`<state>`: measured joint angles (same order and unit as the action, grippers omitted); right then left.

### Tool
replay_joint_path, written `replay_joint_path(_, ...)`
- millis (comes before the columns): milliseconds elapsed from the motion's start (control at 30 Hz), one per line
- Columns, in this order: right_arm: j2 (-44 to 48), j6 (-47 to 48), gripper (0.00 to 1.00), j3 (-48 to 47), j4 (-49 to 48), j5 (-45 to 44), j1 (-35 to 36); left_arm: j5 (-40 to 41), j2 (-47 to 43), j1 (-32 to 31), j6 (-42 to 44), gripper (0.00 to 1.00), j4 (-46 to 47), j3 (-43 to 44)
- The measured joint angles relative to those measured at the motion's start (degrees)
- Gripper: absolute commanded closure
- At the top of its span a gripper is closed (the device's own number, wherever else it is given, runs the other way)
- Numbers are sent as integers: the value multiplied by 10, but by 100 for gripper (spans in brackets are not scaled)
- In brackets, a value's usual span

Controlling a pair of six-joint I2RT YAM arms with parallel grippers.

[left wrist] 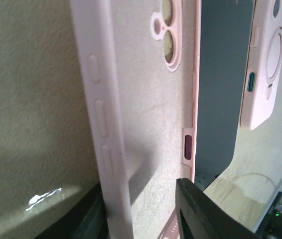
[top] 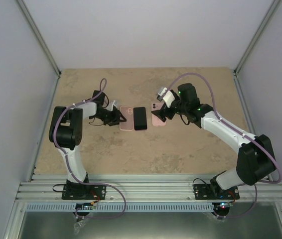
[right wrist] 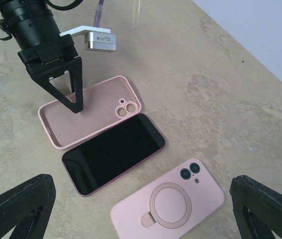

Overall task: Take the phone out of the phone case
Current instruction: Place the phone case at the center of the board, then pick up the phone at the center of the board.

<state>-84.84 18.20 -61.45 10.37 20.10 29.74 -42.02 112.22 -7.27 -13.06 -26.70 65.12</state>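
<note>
An empty pink case (right wrist: 81, 117) lies open side up. Beside it a bare phone (right wrist: 113, 154) lies screen up, and a second phone in a pink ring-stand case (right wrist: 168, 204) lies back up. In the top view they lie in a row: the empty case (top: 126, 118), the bare phone (top: 140, 118), the cased phone (top: 158, 114). My left gripper (left wrist: 141, 209) is open and straddles the empty case's long side wall (left wrist: 106, 124), one finger inside, one outside. My right gripper (right wrist: 141, 214) is wide open and empty, hovering over the cased phone.
The tan stone tabletop (top: 181, 149) is bounded by grey walls left, right and behind. A metal rail (top: 151, 191) with both arm bases runs along the near edge. My left gripper's black finger (right wrist: 73, 94) shows in the right wrist view.
</note>
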Motion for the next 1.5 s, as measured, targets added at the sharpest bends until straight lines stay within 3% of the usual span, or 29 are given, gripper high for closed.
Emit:
replay_joint_path(33, 0, -1, 2, 0, 0, -1, 0, 4, -2, -2, -2, 59, 2, 1)
replay_joint_path(200, -2, -19, 2, 0, -1, -15, 0, 33, -19, -9, -11, 29, 7, 1)
replay_joint_path(233, -2, -26, 2, 0, -2, -19, 0, 41, -24, -9, -12, 13, 7, 1)
replay_joint_path(267, -3, -34, 2, 0, -5, -25, 0, 52, -28, -10, -10, 4, 7, 2)
replay_joint_path(300, -3, -44, 2, 0, -9, -31, 0, 58, -33, -10, -11, 1, 8, 2)
replay_joint_path(600, -25, -164, 2, -17, -25, -124, 0, 158, -90, -15, -18, 1, 3, -23)
replay_joint_path(1000, -106, -304, 2, -117, 87, -255, 13, 311, -283, -15, -19, 1, 9, -37)
replay_joint_path(1500, -237, -388, 2, -185, 190, -288, 70, 471, -457, -16, 11, 0, 34, -108)
